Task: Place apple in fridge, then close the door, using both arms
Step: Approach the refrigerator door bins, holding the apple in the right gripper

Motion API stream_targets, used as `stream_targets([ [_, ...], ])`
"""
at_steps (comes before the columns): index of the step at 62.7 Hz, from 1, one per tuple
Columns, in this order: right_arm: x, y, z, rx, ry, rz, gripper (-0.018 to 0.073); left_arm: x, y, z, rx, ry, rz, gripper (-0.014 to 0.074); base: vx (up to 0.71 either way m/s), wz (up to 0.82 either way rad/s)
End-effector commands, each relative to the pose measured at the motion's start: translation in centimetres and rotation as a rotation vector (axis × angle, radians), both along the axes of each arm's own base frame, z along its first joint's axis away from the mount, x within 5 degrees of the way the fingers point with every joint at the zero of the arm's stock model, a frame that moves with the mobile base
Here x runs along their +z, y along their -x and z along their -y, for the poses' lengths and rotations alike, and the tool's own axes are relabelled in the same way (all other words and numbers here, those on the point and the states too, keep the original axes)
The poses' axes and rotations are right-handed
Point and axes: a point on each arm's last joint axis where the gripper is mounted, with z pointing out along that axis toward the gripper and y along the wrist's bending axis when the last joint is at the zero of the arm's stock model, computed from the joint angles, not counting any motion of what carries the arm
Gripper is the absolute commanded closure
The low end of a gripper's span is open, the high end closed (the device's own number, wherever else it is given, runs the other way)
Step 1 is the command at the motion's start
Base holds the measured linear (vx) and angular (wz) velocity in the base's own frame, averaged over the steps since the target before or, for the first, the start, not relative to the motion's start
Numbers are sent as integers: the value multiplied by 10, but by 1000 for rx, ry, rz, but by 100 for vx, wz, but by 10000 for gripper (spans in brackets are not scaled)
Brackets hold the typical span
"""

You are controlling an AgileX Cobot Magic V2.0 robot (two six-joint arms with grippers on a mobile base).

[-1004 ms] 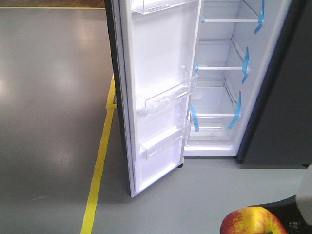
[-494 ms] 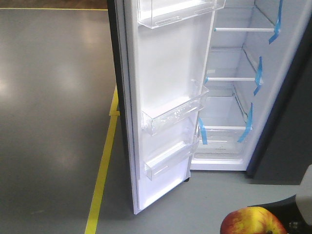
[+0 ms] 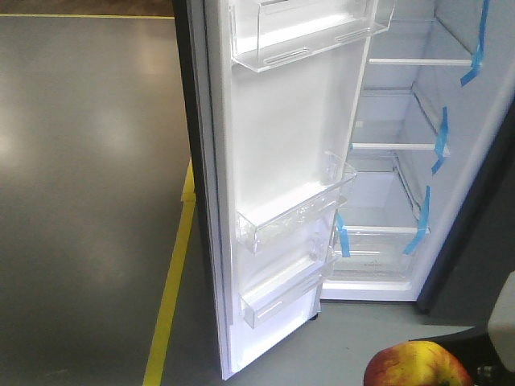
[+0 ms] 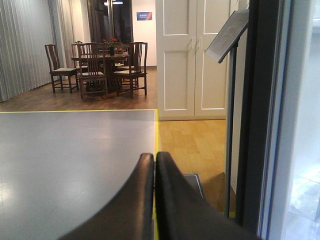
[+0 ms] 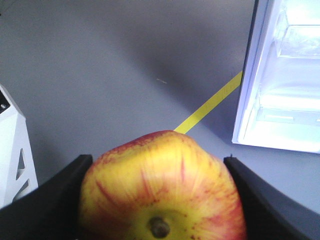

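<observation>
Clamping the apple [image 5: 162, 187] from both sides, the right end effector [image 5: 157, 165] held it low before the fridge [image 3: 386, 185], stem axis pointing at the wrist camera. The door [image 3: 282, 153] stood wide, white liner outward, top cut off. The left end effector [image 4: 154, 167] had its fingers pressed together. Only the apple's top showed in front view.

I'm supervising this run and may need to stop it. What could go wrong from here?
The apple is pinched only at its sides by the right gripper, so it may slip and drop. The door stands open with clear bins jutting toward the fridge; a reach inside might clip them.
</observation>
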Motion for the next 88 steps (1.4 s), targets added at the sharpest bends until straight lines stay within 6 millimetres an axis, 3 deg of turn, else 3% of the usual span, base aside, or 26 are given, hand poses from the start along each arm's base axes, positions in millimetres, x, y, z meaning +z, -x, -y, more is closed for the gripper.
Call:
stream_targets([
  [1,13,-3,-2,-17,-62,57,124,0,1,0,1,11,66,603,14,-1],
  [88,13,-3,-2,-17,-62,57,124,0,1,0,1,11,66,603,10,-2],
])
